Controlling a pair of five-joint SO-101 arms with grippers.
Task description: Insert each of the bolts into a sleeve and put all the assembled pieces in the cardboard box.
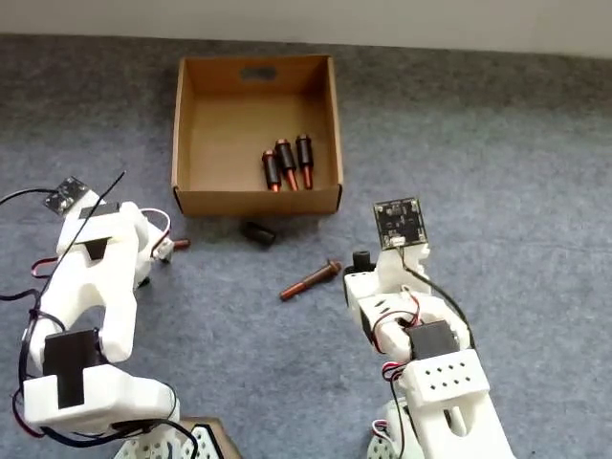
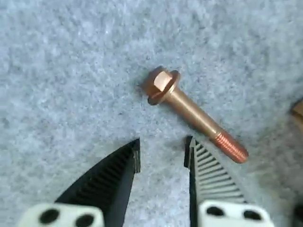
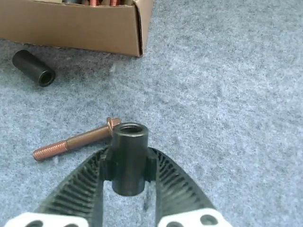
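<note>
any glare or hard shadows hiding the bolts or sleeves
High view: even light, cardboard box mildly shaded inside, nothing hidden by glare or shadow. Left wrist view: soft sheen on the bolt, faint shadow beside it. Right wrist view: the held sleeve has its bore in shadow.

In the high view the left arm point(image 1: 96, 287) hides most of one bolt point(image 1: 179, 244), leaving one end beside it. The right wrist view's edge cuts off the cardboard box point(image 3: 71, 30), and the assembled pieces point(image 3: 96, 2) inside show as mere ends.
</note>
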